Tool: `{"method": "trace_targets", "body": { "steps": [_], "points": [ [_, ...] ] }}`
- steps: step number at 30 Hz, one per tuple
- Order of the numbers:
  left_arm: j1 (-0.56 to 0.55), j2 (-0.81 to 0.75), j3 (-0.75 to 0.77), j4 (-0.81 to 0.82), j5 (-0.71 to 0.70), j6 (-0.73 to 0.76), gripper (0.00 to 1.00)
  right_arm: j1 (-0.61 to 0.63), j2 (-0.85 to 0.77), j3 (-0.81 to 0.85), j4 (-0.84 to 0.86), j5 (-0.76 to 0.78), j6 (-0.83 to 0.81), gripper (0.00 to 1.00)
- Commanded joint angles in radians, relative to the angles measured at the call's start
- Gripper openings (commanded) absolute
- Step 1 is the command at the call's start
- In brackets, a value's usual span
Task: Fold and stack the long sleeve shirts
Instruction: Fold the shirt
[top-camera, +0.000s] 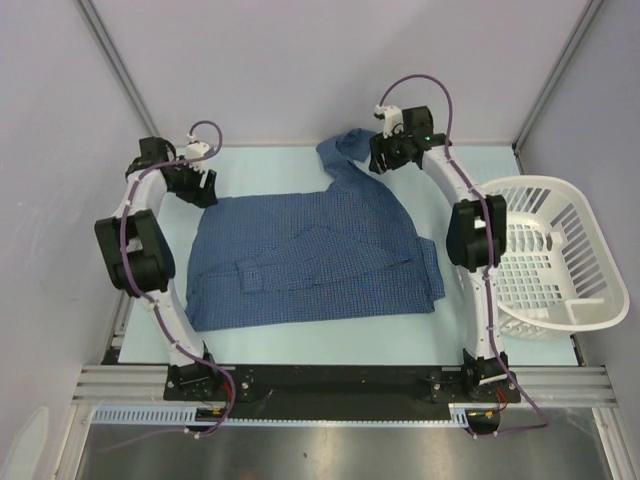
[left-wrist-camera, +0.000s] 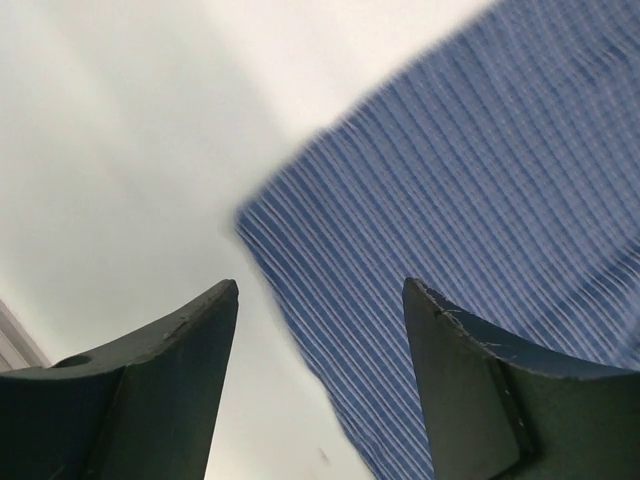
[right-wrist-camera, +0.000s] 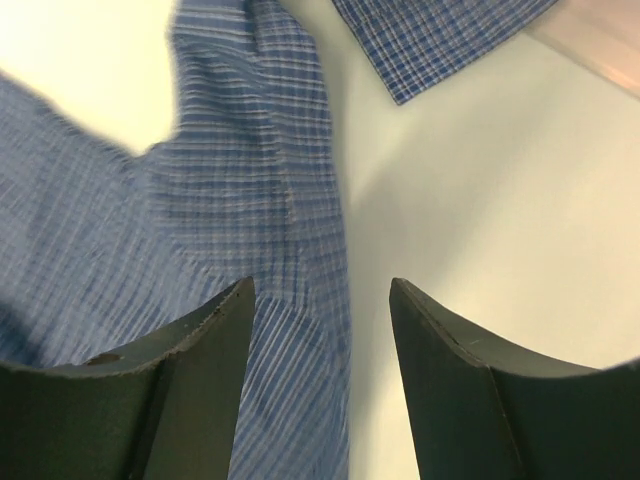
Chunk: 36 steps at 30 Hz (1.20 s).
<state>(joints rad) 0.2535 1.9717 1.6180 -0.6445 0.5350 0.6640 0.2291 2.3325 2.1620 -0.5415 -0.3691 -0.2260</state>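
1. Top external view: the blue long sleeve shirt (top-camera: 310, 255) lies partly folded in the middle of the worktop (top-camera: 330, 335), with one sleeve across its body.
2. The left tool (top-camera: 203, 188) is released, at the shirt's far left corner.
3. The right tool (top-camera: 380, 158) is released too, over the bunched far sleeve, and it grasps nothing.

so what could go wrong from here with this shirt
The medium-blue checked cloth shirt is bunched at its far end by the open right hand; folding now may lock in creases.
The open left hand straddles the shirt's corner edge and might pinch only a sliver, which could slip out.
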Motion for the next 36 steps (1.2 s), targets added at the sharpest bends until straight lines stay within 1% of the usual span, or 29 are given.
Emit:
{"method": "trace_targets", "body": {
  "steps": [1, 6, 9, 12, 14, 17, 18, 20, 21, 23, 24, 25, 26, 28, 29, 31, 32, 36],
  "points": [
    [0.004, 0.142, 0.195, 0.055, 0.003, -0.035, 0.71, 0.007, 0.106, 0.151, 0.034, 0.000, 0.036, 0.62],
    [-0.017, 0.249, 0.287, 0.034, 0.011, 0.031, 0.70, 0.012, 0.119, 0.125, 0.098, -0.040, 0.042, 0.63],
    [-0.039, 0.272, 0.296, 0.017, -0.009, 0.071, 0.70, 0.016, 0.126, 0.116, 0.107, -0.060, 0.045, 0.63],
    [-0.053, 0.294, 0.298, 0.006, -0.023, 0.106, 0.70, 0.019, 0.145, 0.111, 0.136, -0.027, 0.048, 0.56],
    [-0.059, 0.308, 0.304, 0.003, -0.024, 0.128, 0.69, 0.021, 0.168, 0.121, 0.149, -0.007, 0.053, 0.54],
    [-0.060, 0.340, 0.344, -0.018, -0.021, 0.144, 0.67, 0.026, 0.194, 0.133, 0.156, 0.019, 0.044, 0.45],
    [-0.060, 0.351, 0.359, -0.027, -0.021, 0.147, 0.66, 0.027, 0.198, 0.130, 0.155, 0.030, 0.039, 0.37],
    [-0.062, 0.381, 0.403, -0.073, -0.012, 0.169, 0.65, 0.023, 0.209, 0.128, 0.150, 0.039, 0.021, 0.27],
    [-0.062, 0.389, 0.413, -0.086, -0.013, 0.177, 0.63, 0.019, 0.212, 0.128, 0.149, 0.053, 0.019, 0.18],
    [-0.068, 0.407, 0.425, -0.112, -0.033, 0.206, 0.59, 0.004, 0.218, 0.125, 0.149, 0.062, 0.020, 0.08],
    [-0.068, 0.411, 0.427, -0.115, -0.043, 0.212, 0.58, 0.000, 0.220, 0.125, 0.153, 0.079, 0.022, 0.00],
    [-0.068, 0.418, 0.428, -0.125, -0.068, 0.223, 0.56, -0.004, 0.222, 0.122, 0.159, 0.088, 0.019, 0.00],
    [-0.071, 0.433, 0.440, -0.141, -0.076, 0.233, 0.52, -0.008, 0.223, 0.122, 0.160, 0.096, 0.008, 0.00],
    [-0.068, 0.444, 0.454, -0.165, -0.096, 0.253, 0.47, -0.013, 0.228, 0.124, 0.169, 0.117, -0.002, 0.00],
    [-0.069, 0.449, 0.459, -0.172, -0.108, 0.264, 0.42, -0.014, 0.229, 0.124, 0.172, 0.125, -0.010, 0.00],
    [-0.069, 0.447, 0.459, -0.178, -0.116, 0.282, 0.37, -0.013, 0.232, 0.127, 0.186, 0.139, -0.018, 0.00],
    [-0.068, 0.447, 0.459, -0.178, -0.127, 0.287, 0.33, -0.014, 0.232, 0.128, 0.187, 0.148, -0.019, 0.00],
    [-0.068, 0.447, 0.461, -0.178, -0.116, 0.295, 0.26, -0.019, 0.232, 0.140, 0.192, 0.142, -0.001, 0.00]
  ]
}}
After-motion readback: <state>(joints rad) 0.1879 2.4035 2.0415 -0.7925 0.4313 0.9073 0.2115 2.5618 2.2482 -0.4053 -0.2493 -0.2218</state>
